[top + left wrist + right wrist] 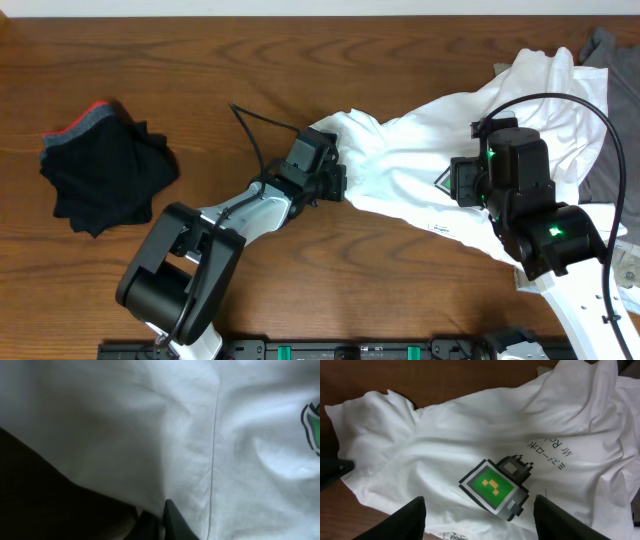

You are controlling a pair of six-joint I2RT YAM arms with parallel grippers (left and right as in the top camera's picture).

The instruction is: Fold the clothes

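From overhead, the white T-shirt lies crumpled in a long diagonal across the table, from the centre out to the far right. The left gripper sits at the shirt's left end and the right gripper hangs over its middle. Well apart on the left lies a dark garment in a rough bundle with a red edge showing; it looks dealt with, though not neatly. A grey garment pokes out from under the shirt at the right edge, seemingly untouched.

In the left wrist view, white cloth fills nearly everything, with a seam running down it. One dark finger shows at the bottom against the fabric. The left gripper may have pinched the cloth, and its jaws are closed.

In the right wrist view, the right gripper's fingers stand wide apart over the green-and-yellow print, holding nothing.

By my reckoning the shirt is not yet flattened, so every fold on it remains, and the grey piece after that.
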